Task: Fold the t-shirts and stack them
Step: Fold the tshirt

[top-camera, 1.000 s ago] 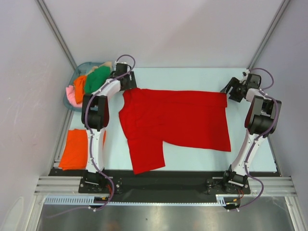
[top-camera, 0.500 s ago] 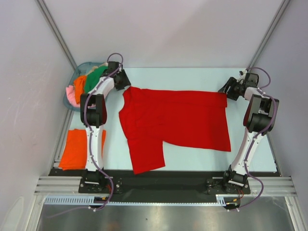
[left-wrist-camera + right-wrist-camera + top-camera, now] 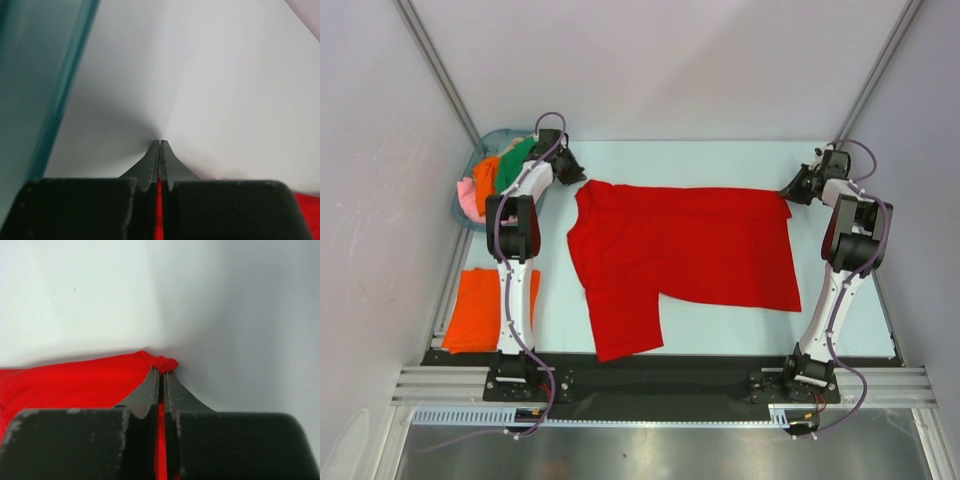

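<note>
A bright red t-shirt [image 3: 680, 250] lies spread flat on the table, one sleeve pointing toward the near edge. My left gripper [image 3: 580, 178] is at the shirt's far left corner, shut just beyond it; a sliver of red cloth [image 3: 160, 205] shows behind the pressed fingers [image 3: 150, 165]. At the far right corner my right gripper [image 3: 791, 191] is shut on a bunched tip of the red cloth [image 3: 167, 362]. An orange t-shirt [image 3: 478, 308] lies folded at the near left. Green [image 3: 516, 160], orange and pink [image 3: 470, 198] shirts sit heaped in the basket.
The blue-grey basket [image 3: 461, 214] stands at the far left corner, right beside my left arm; its teal wall [image 3: 30, 75] fills the left of the left wrist view. Frame rails run along the table's sides and near edge.
Both grippers went from open to shut, the right one on the red shirt's far right corner, the left one just beyond the far left corner. Each wrist also shifted slightly to the left and toward the far edge.
</note>
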{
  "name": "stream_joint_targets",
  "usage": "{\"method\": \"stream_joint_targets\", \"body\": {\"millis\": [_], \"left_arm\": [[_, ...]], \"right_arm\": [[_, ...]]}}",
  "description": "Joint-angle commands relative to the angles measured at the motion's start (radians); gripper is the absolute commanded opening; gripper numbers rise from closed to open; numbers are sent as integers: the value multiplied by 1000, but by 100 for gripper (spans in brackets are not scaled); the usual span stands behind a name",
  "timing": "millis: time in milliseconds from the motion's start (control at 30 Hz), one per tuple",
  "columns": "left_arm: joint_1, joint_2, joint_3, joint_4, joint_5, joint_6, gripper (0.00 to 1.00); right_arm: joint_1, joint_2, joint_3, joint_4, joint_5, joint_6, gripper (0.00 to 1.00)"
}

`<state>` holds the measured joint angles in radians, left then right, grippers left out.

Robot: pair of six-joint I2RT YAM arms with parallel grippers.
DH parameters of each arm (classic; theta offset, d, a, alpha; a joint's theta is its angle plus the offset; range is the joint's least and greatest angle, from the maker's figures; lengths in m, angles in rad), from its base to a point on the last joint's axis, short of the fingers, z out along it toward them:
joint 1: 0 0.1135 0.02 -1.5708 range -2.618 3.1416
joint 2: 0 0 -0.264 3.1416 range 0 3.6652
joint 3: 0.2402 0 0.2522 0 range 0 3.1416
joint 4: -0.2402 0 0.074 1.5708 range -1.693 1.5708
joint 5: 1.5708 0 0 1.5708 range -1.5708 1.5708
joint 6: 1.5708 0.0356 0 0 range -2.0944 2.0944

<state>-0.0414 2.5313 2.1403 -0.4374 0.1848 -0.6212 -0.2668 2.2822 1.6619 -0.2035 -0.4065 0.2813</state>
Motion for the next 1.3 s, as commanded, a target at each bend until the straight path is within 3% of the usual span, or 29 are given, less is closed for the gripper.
{"method": "stream_joint_targets", "body": {"millis": [0, 333, 367, 467, 600, 633, 967, 1067, 1267], "left_arm": [[6, -22, -66, 100, -25, -54, 0], [6, -62, -88, 247, -39, -74, 0], [6, -77, -91, 238, -35, -63, 7], [5, -121, -141, 233, -19, -28, 48], [-9, -187, -206, 209, 33, 38, 64], [-14, -193, -201, 183, 22, 52, 76], [-49, -148, -116, -67, -36, 135, 72], [-54, -137, -106, -60, -19, 124, 70], [-51, -97, -45, -61, 24, 101, 42]], "right_arm": [[1, 43, 39, 16, 135, 22, 0], [0, 83, 82, 29, 158, 59, 0], [0, 77, 78, 35, 155, 56, 0], [1, 72, 65, 38, 138, 48, 0], [3, 72, 59, 42, 123, 50, 0], [5, 76, 59, 42, 115, 52, 0], [-3, 71, 33, 72, 66, 64, 0], [-6, 68, 25, 79, 58, 67, 0], [-9, 68, 21, 82, 60, 68, 0]]}}
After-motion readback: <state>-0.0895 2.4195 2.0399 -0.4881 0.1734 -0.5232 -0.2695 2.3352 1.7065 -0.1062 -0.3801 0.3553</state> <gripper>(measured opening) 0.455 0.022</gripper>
